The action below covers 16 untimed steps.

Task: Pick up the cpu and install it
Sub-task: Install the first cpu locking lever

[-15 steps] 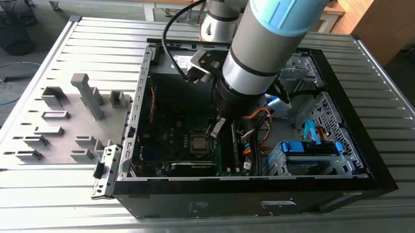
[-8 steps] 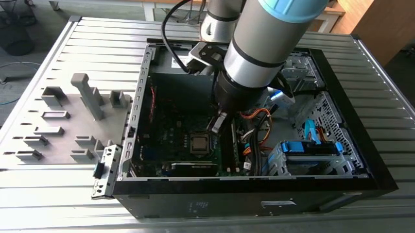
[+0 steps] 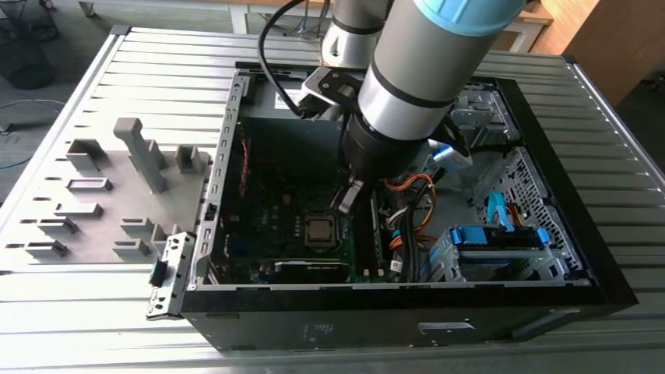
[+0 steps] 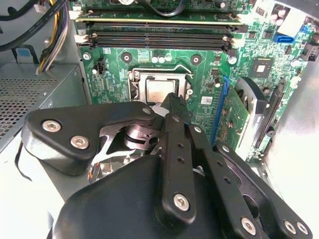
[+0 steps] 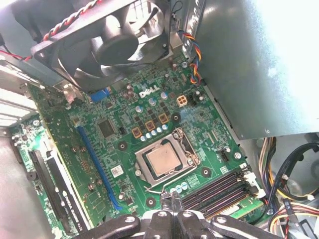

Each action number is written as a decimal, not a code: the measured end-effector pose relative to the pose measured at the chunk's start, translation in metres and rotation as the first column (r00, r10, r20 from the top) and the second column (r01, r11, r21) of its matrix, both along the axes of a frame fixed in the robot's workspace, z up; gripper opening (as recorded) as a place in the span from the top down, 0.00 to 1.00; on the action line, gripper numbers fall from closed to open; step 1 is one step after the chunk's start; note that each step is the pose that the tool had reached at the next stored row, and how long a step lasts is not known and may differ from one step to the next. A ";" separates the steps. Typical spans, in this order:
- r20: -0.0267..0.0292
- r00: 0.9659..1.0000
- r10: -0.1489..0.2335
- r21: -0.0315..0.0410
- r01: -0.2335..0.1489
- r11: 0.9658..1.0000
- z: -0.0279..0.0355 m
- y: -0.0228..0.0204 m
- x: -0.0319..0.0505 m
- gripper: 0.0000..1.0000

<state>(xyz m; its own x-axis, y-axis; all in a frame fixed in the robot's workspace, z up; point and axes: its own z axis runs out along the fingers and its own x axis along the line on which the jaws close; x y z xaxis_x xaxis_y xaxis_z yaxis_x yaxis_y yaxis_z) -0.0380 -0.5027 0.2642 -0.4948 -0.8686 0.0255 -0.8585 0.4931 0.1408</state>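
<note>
The gripper (image 5: 171,200) hangs inside the open computer case (image 3: 582,288), its two fingertips (image 5: 165,198) pressed together with nothing between them. It is poised just above the green motherboard (image 5: 124,149), close beside the socket (image 5: 168,160). The cpu (image 5: 163,159) already lies flat in that socket, silvery top up, framed by the metal bracket, near the tips but apart from them. In the second wrist view the cpu (image 4: 160,92) shows just beyond the finger's end. Memory slots (image 5: 219,186) run alongside the socket. A black fan (image 5: 107,42) sits farther off, and grey holder blocks (image 3: 114,195) stand on the table (image 3: 93,327), towards the exterior view's left.
</note>
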 end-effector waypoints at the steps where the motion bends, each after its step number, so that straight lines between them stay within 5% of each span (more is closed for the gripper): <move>1: 0.000 1.000 0.000 0.000 0.000 1.000 0.0000 0.0003 -0.0012 0.89; 6: 0.000 1.000 0.000 0.000 0.000 1.000 -0.0002 0.0017 -0.0105 0.89; 16: 0.000 1.000 0.000 0.002 0.000 1.000 0.0088 0.0023 -0.0110 0.89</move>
<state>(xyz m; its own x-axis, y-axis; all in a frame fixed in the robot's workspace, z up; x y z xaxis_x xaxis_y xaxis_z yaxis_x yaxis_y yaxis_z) -0.0489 -0.5004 0.2731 -0.4947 -0.8687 0.0241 -0.8585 0.4929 0.1416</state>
